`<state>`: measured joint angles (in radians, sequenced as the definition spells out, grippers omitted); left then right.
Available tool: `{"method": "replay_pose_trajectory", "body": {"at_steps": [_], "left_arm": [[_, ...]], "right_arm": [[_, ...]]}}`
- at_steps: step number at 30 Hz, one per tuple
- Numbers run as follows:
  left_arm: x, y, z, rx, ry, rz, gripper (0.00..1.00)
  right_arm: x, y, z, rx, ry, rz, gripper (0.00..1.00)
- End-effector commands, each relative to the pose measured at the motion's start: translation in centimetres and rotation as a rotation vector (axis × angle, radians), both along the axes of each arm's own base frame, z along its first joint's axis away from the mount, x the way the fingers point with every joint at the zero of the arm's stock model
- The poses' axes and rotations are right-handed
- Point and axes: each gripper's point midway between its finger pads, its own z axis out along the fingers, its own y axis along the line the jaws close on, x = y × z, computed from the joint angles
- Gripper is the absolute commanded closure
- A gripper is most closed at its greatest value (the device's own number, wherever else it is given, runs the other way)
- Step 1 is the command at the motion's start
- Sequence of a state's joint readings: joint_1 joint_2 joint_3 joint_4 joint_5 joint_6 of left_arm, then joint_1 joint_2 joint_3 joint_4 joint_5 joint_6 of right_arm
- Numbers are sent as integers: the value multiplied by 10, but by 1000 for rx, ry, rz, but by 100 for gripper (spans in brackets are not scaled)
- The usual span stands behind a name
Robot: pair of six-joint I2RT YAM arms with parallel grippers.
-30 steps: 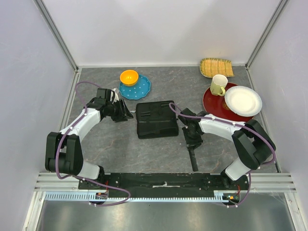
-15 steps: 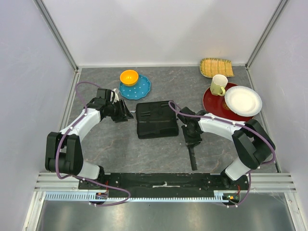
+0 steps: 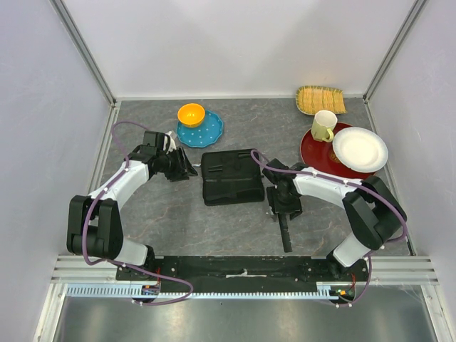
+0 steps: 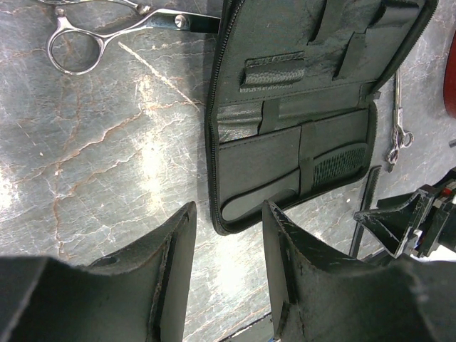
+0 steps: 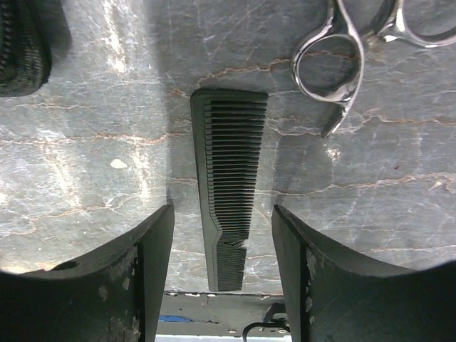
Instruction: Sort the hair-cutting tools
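Observation:
A black comb (image 5: 228, 164) lies flat on the table, and my right gripper (image 5: 222, 214) stands open astride its narrow end, fingers clear of it. In the top view that comb (image 3: 286, 233) lies just near of the right gripper (image 3: 283, 211), right of the open black zip case (image 3: 229, 177). Silver scissors (image 5: 331, 60) rest beyond the comb. My left gripper (image 4: 228, 210) is open and empty, just left of the case (image 4: 285, 121). A second comb (image 4: 340, 162) sits in a case pocket. Another pair of scissors (image 4: 71, 43) lies at the case's far left corner.
A blue dotted plate (image 3: 211, 132) with an orange bowl (image 3: 191, 114) stands behind the left gripper. At the back right are a red plate (image 3: 317, 153), a white plate (image 3: 360, 149), a cream mug (image 3: 324, 126) and a woven tray (image 3: 320, 100).
My right gripper has opened and let go of the comb, which now lies on the table. The left arm has not moved.

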<state>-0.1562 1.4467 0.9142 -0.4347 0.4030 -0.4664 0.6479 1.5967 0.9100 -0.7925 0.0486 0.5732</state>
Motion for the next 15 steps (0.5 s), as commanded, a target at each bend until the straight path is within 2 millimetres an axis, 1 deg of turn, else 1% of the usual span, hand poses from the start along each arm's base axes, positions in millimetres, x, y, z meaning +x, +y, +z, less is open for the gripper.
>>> {"method": "replay_pose_trajectory", "body": {"at_steps": [1, 3, 5, 11, 14, 15], "left_arm": [[3, -5, 4, -37, -15, -3, 51], [3, -5, 4, -42, -17, -5, 51], [2, -6, 4, -47, -15, -6, 51], [2, -7, 3, -53, -9, -9, 51], [2, -8, 2, -55, -6, -11, 51], [2, -8, 2, -55, -6, -11, 51]], "right_arm": [[-10, 4, -6, -2, 82, -8, 40], [-19, 3, -10, -14, 135, -2, 43], [-24, 0, -12, -21, 157, 4, 44], [-29, -6, -17, -59, 194, 20, 45], [-31, -9, -22, -76, 206, 29, 48], [-30, -10, -23, -80, 205, 29, 50]]}}
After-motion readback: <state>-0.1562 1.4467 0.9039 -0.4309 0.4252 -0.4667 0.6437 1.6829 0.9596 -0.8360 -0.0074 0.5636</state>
